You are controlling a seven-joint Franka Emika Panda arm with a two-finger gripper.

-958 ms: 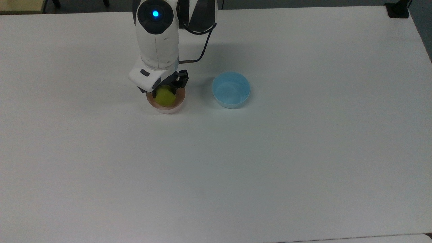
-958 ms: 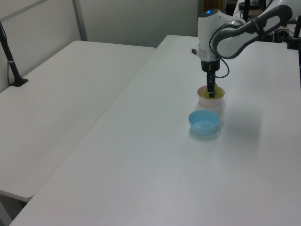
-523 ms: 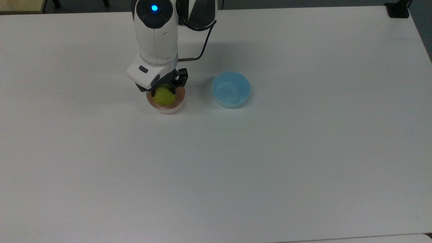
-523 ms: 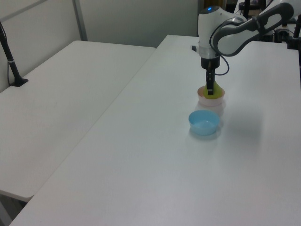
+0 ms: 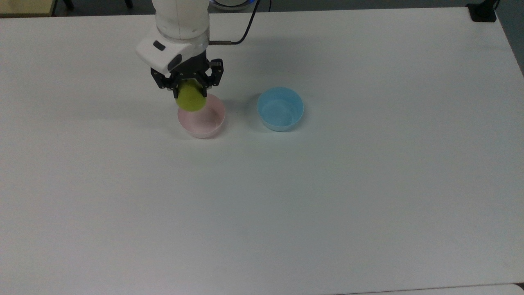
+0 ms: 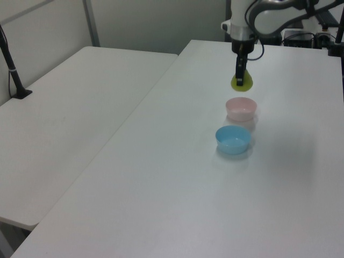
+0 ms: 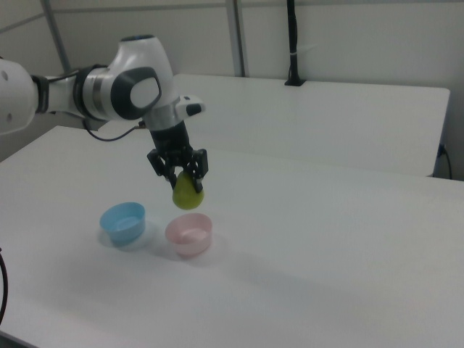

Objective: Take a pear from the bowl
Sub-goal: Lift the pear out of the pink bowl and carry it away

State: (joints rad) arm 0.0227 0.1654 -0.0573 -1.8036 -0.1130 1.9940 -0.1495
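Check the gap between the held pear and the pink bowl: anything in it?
Nothing. In the right view the yellow-green pear, gripped by the fingers, hangs clear above the pale pink round bowl, with only bare white table behind the gap.

Lab, plain white tables, partition walls

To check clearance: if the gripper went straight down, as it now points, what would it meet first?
Probably the pink bowl: the gripper, shut on the pear, hangs above it, so the pear would likely land inside; exact alignment is uncertain.
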